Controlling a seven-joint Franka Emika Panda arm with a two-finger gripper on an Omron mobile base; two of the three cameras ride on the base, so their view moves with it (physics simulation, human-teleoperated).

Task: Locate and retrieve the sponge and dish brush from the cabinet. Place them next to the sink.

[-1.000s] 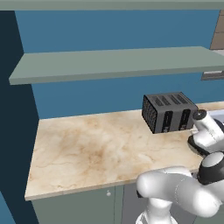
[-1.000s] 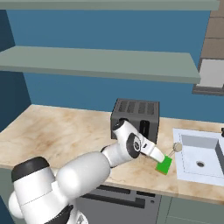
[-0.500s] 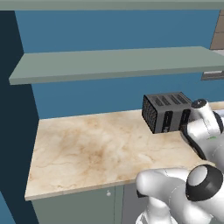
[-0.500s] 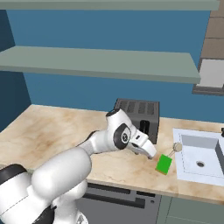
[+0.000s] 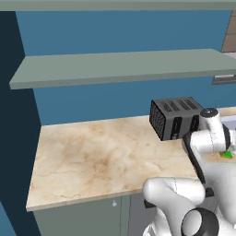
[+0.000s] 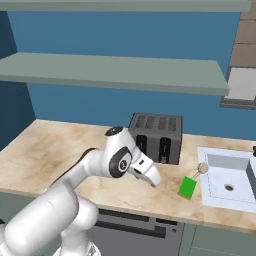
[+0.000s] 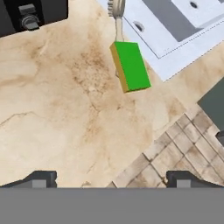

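Observation:
The green-topped, orange-bottomed sponge (image 6: 188, 187) (image 7: 130, 65) lies flat on the marble counter just left of the sink (image 6: 209, 199) (image 7: 168, 59). A sliver of the sponge (image 5: 227, 154) also peeks past my arm in the left base view. The dish brush (image 6: 202, 169) (image 7: 117, 15) lies beside it, beige head toward the sink rim and handle running under the sponge's edge. My gripper (image 7: 112, 181) (image 6: 152, 179) hovers over the counter, left of the sponge and apart from it. It is open, with nothing between its tips. The cabinet shelf boards (image 6: 115, 72) (image 5: 120, 67) span the wall above.
A black slotted toaster (image 6: 156, 137) (image 5: 177, 117) (image 7: 30, 13) stands at the back of the counter, close behind my hand. The counter's front edge (image 7: 131, 168) runs just below the gripper, with tiled floor beyond. Bare marble stretches left of the toaster.
My hand has pulled back from the sponge, up and away from the sink, and stayed open. The sponge and dish brush have not moved.

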